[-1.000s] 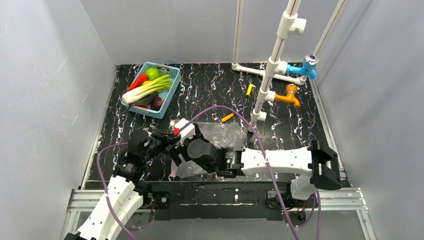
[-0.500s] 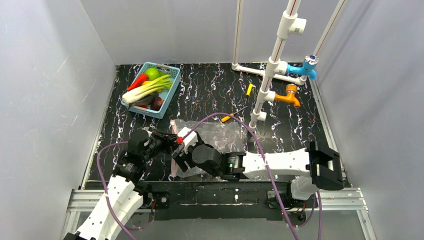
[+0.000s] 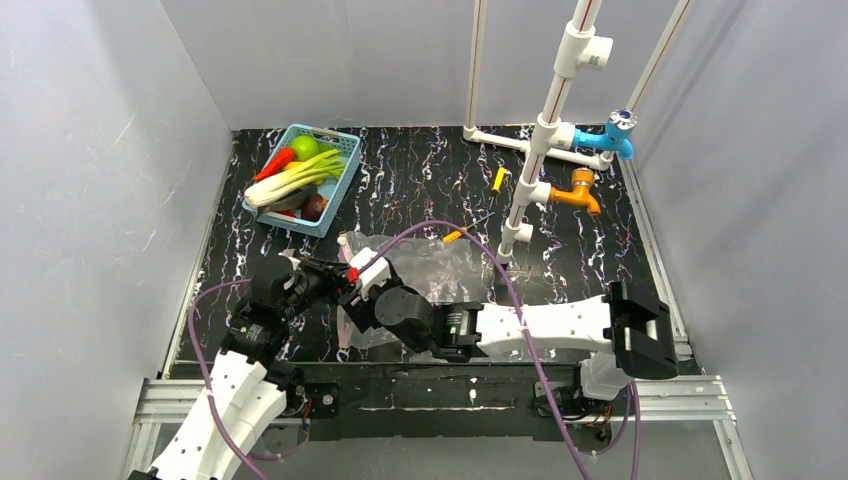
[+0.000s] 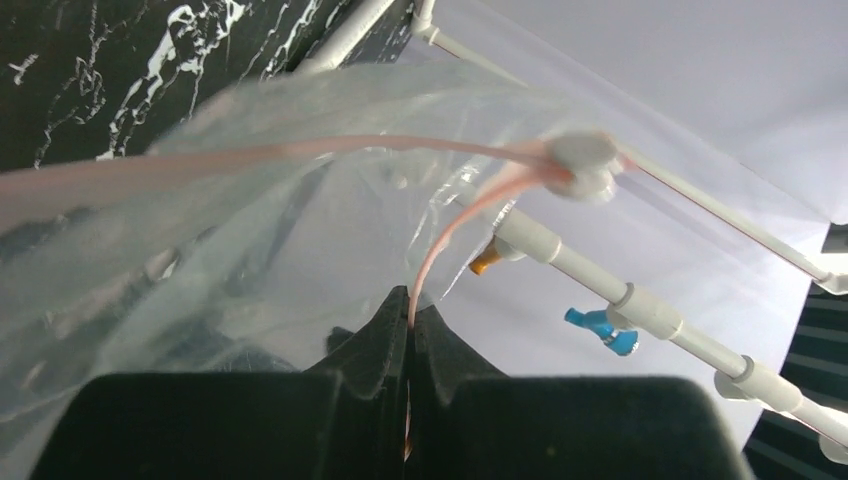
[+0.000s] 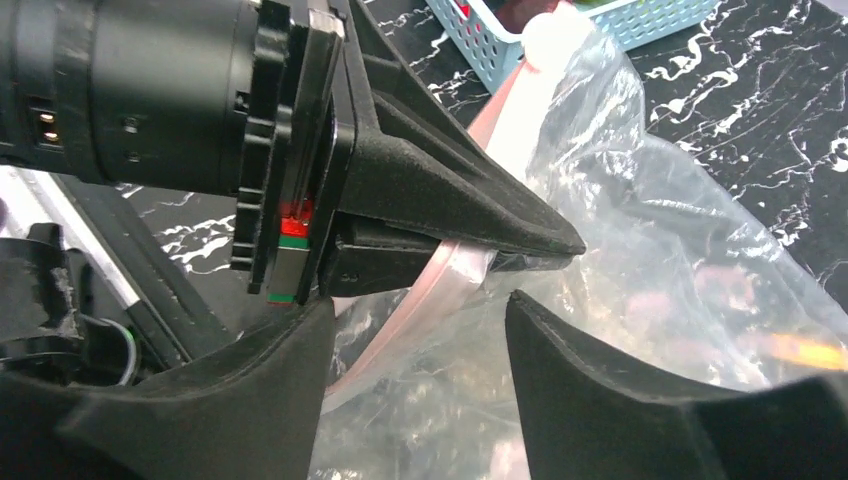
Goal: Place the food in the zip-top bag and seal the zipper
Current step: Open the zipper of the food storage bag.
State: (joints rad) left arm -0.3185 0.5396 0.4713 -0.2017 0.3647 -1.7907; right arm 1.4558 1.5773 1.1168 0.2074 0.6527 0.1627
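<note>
Saw the left end effector (image 4: 410, 303) clamped shut on the zipper (image 4: 300, 150), pinching that thin pink strip right between its tips, with the clear zip-top bag (image 4: 250, 230) ballooning up in front of its camera. Spotted the right end effector (image 5: 420, 305) parked just beside it with jaws apart, straddling the same strip a bit below the left one's tips, not pressing on it as far as could be told from the right wrist view. From the top view, found both end effectors bunched together at the bag's left end, close to the near edge of the bench (image 3: 420, 180) and left of its middle, with the crinkly bag spread out to the right along that near side. Found the food (image 3: 300, 180) sitting in the light blue basket (image 3: 346, 180) up at the far left corner of the bench, close by the bag's far left corner: leek (image 3: 295, 178) laid across it, round green fruit (image 3: 305, 147) at the far end, long red piece (image 3: 275, 163) on the left, dark red piece (image 3: 314, 206) at the near end. Also noticed an orange-handled tool (image 3: 455, 236) just beside the bag's far edge and a yellow tool (image 3: 499, 178) farther back, near the white pipe frame (image 3: 540, 130).
</note>
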